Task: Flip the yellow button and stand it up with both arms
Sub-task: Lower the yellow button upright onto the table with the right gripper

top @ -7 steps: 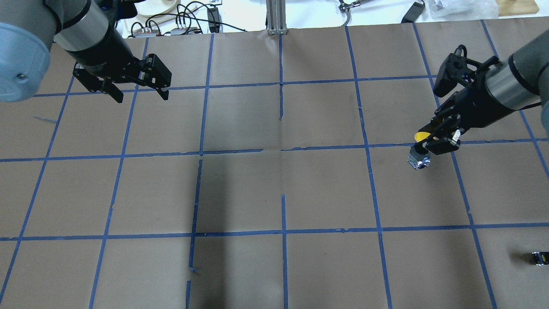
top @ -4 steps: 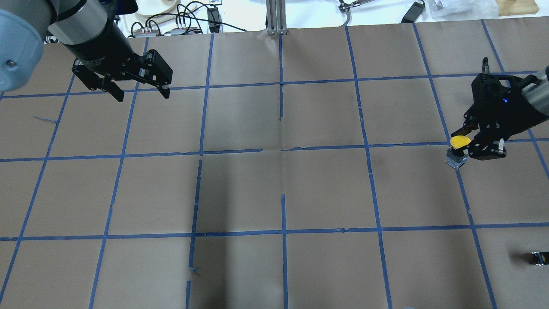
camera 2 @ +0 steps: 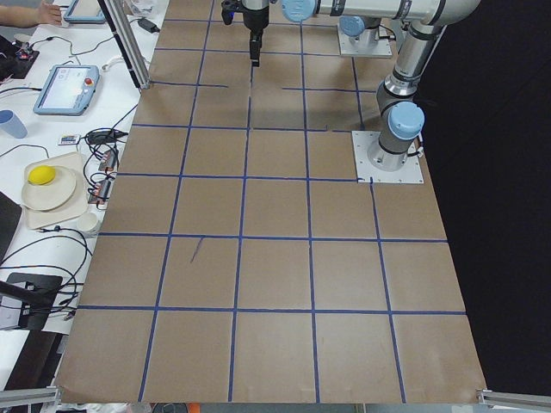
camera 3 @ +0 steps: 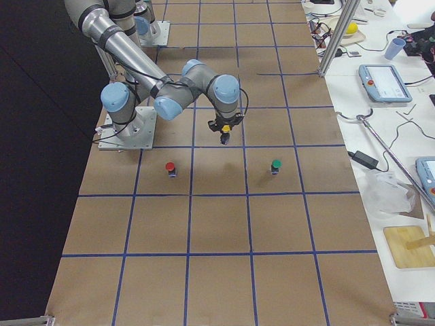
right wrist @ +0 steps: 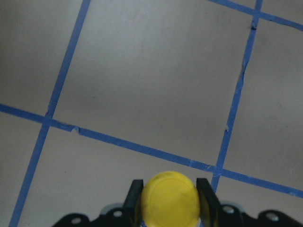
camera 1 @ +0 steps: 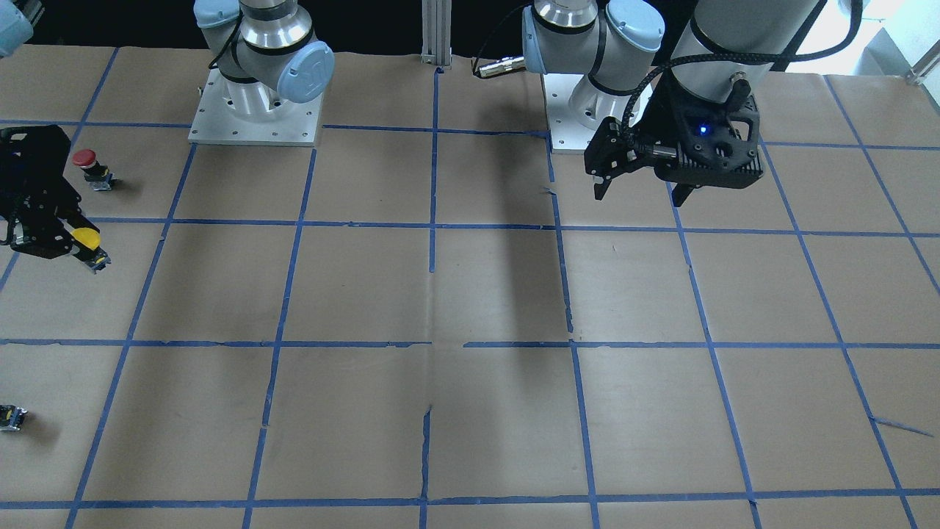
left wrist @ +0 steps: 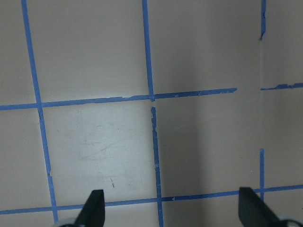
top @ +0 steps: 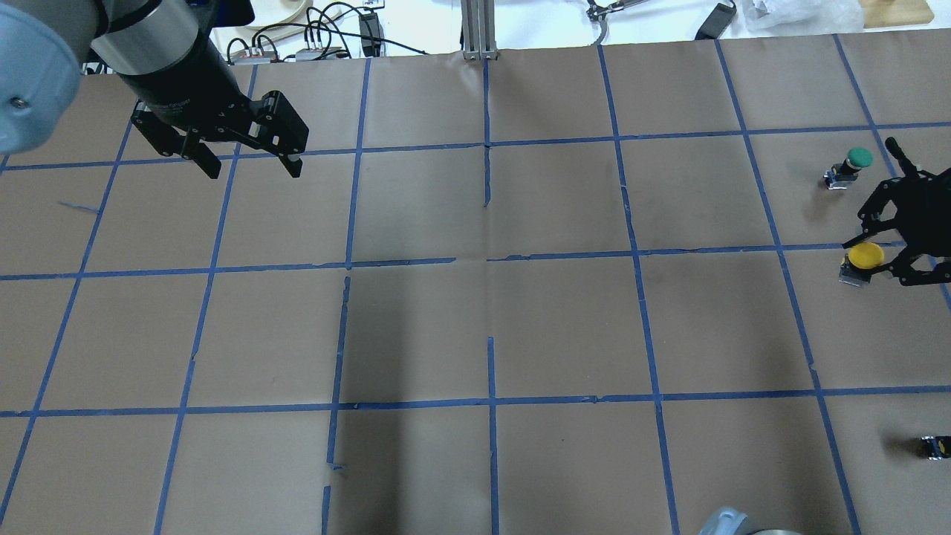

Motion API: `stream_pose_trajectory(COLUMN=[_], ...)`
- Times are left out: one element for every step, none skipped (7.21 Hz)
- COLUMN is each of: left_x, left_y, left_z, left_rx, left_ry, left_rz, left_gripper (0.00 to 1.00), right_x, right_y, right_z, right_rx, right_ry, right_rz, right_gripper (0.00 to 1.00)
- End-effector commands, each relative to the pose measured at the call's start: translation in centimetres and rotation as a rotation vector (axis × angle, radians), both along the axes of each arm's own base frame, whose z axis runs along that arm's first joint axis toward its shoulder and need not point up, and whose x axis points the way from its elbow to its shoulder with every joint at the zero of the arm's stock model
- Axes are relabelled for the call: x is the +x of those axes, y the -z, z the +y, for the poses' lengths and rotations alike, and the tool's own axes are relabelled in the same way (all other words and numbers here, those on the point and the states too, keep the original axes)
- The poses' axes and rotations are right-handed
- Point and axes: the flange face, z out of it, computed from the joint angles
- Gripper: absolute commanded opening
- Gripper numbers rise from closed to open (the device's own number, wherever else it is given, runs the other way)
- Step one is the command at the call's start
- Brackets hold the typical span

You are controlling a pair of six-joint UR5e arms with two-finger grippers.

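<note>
- The left claw (top: 252,167) is being held above the left part of the tabletop (top: 565,327). Its fingers are being spread wide apart and nothing is being gripped between them.
- In the left wrist view only brown paper and blue tape lines are being shown between the two fingertips of that claw (left wrist: 173,210). In the front-facing view the same claw (camera 1: 639,195) is being seen on the right, spread just as wide.
- The middle of the tabletop is being covered by brown paper, which is being divided into squares by blue tape.
- The yellow button (top: 865,255) is being gripped near the right edge of the tabletop, just beside a blue tape line. Its round cap is being turned upward and its grey-black block is being shown just below the cap.
- The block is being held above the paper.
- The right claw (top: 869,258) is being closed on the yellow button (right wrist: 169,204), one finger being pressed against each side of the cap.
- A green button (top: 854,160) is being shown standing near this claw, apart from it.
- A red button (camera 1: 84,158) is being shown standing near the right claw (camera 1: 73,239) in the front-facing view, also apart from it.
- The red button's block (top: 935,446) is being shown standing at the right edge, well apart from the yellow button (camera 1: 87,238).
</note>
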Motion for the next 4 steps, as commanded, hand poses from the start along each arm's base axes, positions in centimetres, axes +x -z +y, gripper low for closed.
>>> stream_pose_trajectory(left_x=[0.0, 0.1, 0.0, -0.2], left_y=[0.0, -0.4, -1.4, -1.4], left_z=[-0.2, 0.0, 0.6, 0.7], left_rx=[-0.002, -0.011, -0.025, -0.026], left_ry=[0.0, 0.0, 0.002, 0.005], left_rz=[0.0, -0.002, 0.001, 0.0], left_gripper=[1.0, 1.0, 1.0, 1.0], right_x=[-5.8, -8.4, -9.0, -9.5], right_y=[2.0, 2.7, 3.4, 4.6], right_z=[2.1, 3.3, 3.7, 3.5], right_rx=[-0.014, -0.021, -0.013, -0.004], right_ry=[-0.14, -0.126, -0.107, -0.166], right_rz=[-0.022, -0.039, -0.084, -0.106], right_gripper=[0.33, 0.32, 0.3, 0.27])
